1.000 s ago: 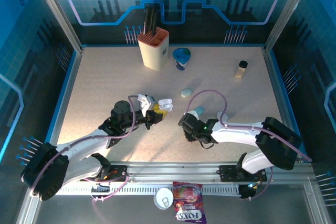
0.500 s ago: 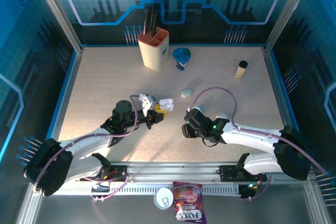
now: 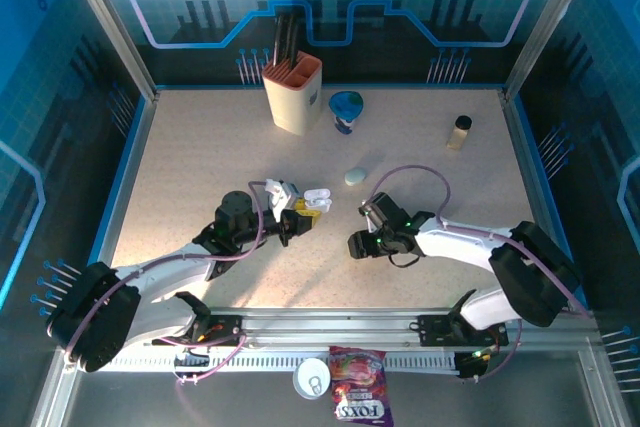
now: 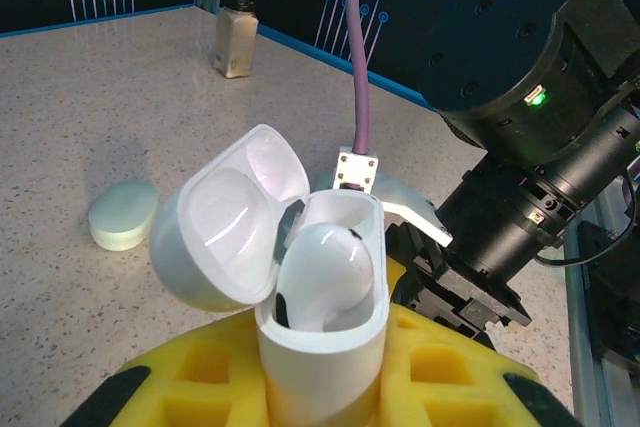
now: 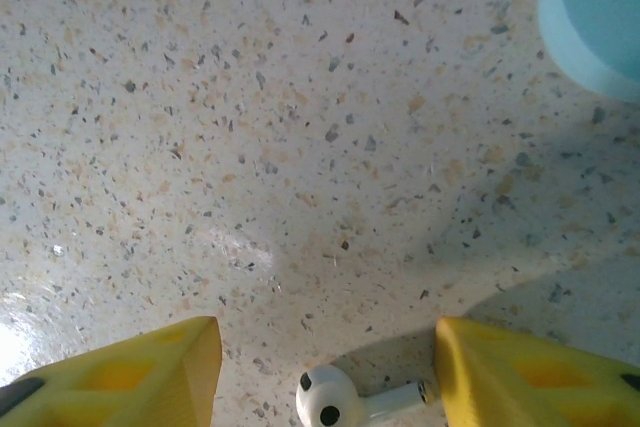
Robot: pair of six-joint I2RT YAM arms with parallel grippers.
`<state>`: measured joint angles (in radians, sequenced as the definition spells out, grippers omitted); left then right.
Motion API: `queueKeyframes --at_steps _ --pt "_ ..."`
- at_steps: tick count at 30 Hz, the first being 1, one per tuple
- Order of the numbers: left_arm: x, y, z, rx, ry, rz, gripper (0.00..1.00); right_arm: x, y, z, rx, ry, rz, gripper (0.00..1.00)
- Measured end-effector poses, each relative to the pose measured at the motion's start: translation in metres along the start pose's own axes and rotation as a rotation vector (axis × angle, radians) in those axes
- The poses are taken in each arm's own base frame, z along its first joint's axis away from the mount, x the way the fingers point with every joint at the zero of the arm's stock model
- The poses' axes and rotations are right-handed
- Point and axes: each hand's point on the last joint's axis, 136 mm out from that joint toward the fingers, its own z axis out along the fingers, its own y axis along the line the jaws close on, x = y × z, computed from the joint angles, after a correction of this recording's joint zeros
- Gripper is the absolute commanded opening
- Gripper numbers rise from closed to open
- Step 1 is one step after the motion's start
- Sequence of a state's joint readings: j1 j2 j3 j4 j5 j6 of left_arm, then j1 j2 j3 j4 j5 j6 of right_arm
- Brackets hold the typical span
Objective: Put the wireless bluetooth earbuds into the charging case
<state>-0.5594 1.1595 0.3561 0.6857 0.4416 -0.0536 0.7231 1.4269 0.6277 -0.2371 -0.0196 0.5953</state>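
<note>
My left gripper point(image 4: 320, 392) is shut on a white charging case point(image 4: 322, 347), held upright with its lid point(image 4: 225, 222) flipped open to the left. One white earbud point(image 4: 325, 267) sits in the case. In the top view the case point(image 3: 316, 198) is just left of table centre at the left gripper point(image 3: 300, 211). My right gripper point(image 5: 328, 362) is open and low over the table, its yellow fingers point(image 5: 130, 372) on either side of a second white earbud point(image 5: 340, 405). That earbud lies flat, its stem tip at the right finger. The right gripper point(image 3: 357, 245) sits a short way right of the case.
A closed pale green case point(image 3: 355, 176) lies behind the grippers, and a pale blue one point(image 5: 595, 17) is close by the right gripper. A holder point(image 3: 293, 94), a blue object point(image 3: 347, 107) and a small bottle point(image 3: 459, 132) stand at the back. The right arm point(image 4: 530, 97) is close to the held case.
The right arm has swung its wrist back toward the table centre and its jaws have opened wider. The left arm and the case have stayed put.
</note>
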Motion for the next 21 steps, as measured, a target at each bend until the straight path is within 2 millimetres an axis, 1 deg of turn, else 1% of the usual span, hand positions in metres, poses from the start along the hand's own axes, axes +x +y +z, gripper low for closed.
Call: queueKeyframes --at_steps 4,7,12,15,17,21 --pt "0.0 0.0 0.0 0.0 0.0 0.0 0.11 0.002 0.002 -0.002 -0.028 -0.016 0.015 0.58" --pt "0.0 0.0 0.0 0.0 0.0 0.0 0.11 0.012 0.008 -0.005 -0.068 -0.002 0.023 0.57" --pt "0.001 0.0 0.0 0.0 0.003 -0.002 0.11 0.029 0.018 -0.015 -0.11 0.037 0.014 0.57" --pt "0.003 0.001 0.002 0.0 0.01 -0.006 0.11 0.032 0.027 -0.022 -0.144 0.031 0.007 0.57" --pt "0.005 0.001 0.002 0.005 0.014 -0.009 0.11 0.032 0.029 -0.026 -0.159 0.021 0.013 0.56" --pt "0.005 0.001 0.003 0.009 0.015 -0.009 0.11 0.024 0.025 -0.031 -0.152 -0.012 0.041 0.52"
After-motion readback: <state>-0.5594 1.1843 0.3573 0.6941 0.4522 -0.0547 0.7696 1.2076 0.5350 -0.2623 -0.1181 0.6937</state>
